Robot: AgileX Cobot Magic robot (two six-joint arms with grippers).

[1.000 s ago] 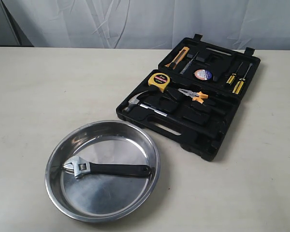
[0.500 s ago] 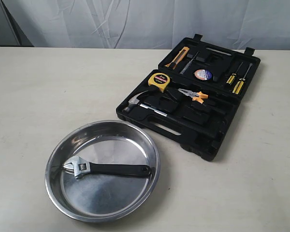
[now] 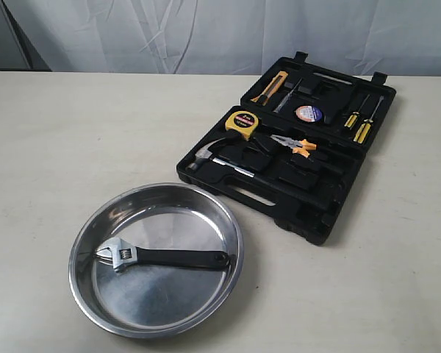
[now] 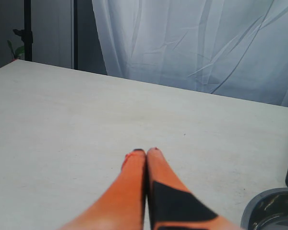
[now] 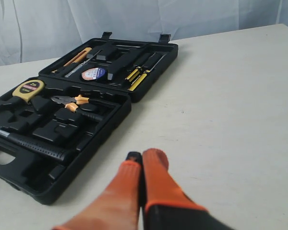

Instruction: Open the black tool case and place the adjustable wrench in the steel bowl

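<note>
**Item 1. Black tool case [image 3: 298, 213].** Right of centre in the exterior frame, reaching toward the upper right. It lies fully open and flat on the bench [image 3: 73, 132]. Contents seated in slots: tape measure [image 3: 241, 123], claw hammer [image 3: 206, 156], orange-handled pliers [image 3: 294, 143], yellow screwdrivers [image 3: 360, 121]. Several moulded recesses stand vacant.

**Item 2. Steel bowl [image 3: 162, 301].** Lower left of the exterior frame, just beside the case's near corner and not touching it.

**Item 3. Adjustable wrench [image 3: 162, 257].** Lies flat on the bowl's floor, wholly inside the rim. Silver head toward frame left, black handle toward frame right.

**Item 4. Left jaws.** Clenched, tips pressed together, grasping nothing, over bare bench. Absent from the exterior frame.

**Item 5. Right jaws.** Clenched likewise and empty, well above the bench with the open case ahead of them. Absent from the exterior frame.

**Status (judged).** Both parts of the task look done: the lid is open and the wrench is in the bowl. This reads as the closing step. No further grasp seems needed; the next move calls only for the arms to keep clear of bowl and case.
</note>
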